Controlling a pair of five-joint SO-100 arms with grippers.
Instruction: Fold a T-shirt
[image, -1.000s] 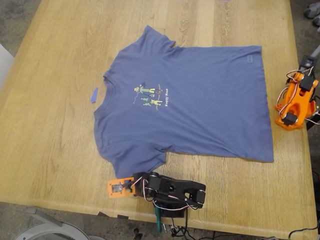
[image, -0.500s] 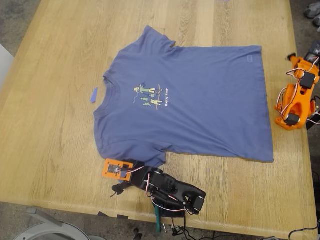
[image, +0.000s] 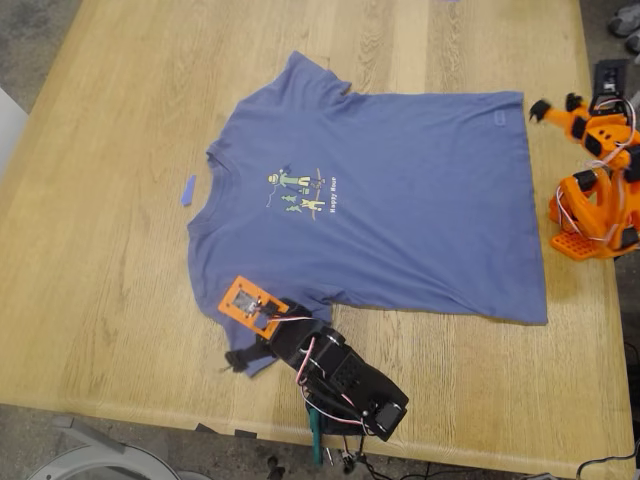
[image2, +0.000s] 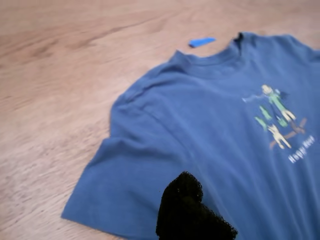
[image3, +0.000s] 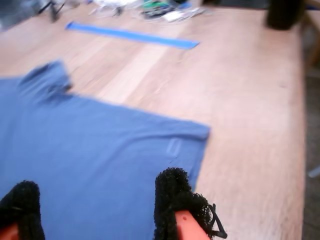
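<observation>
The periwinkle-blue T-shirt lies flat, chest print up, on the wooden table, collar toward the exterior view's left. My first gripper is over the near sleeve and looks open. Only one black fingertip shows in the first wrist view, above the sleeve of the T-shirt. My second gripper is open just past the hem's far corner at the exterior view's right. Its two black pads stand apart above the T-shirt near the hem tag.
A tiny blue strip lies on the table beside the collar; it also shows in the first wrist view. A long blue tape line and cables lie at the table's far side. The second arm's orange base stands at the right edge.
My first gripper has moved from the table's near edge up over the near sleeve. My second gripper has swung up and toward the hem's far corner.
</observation>
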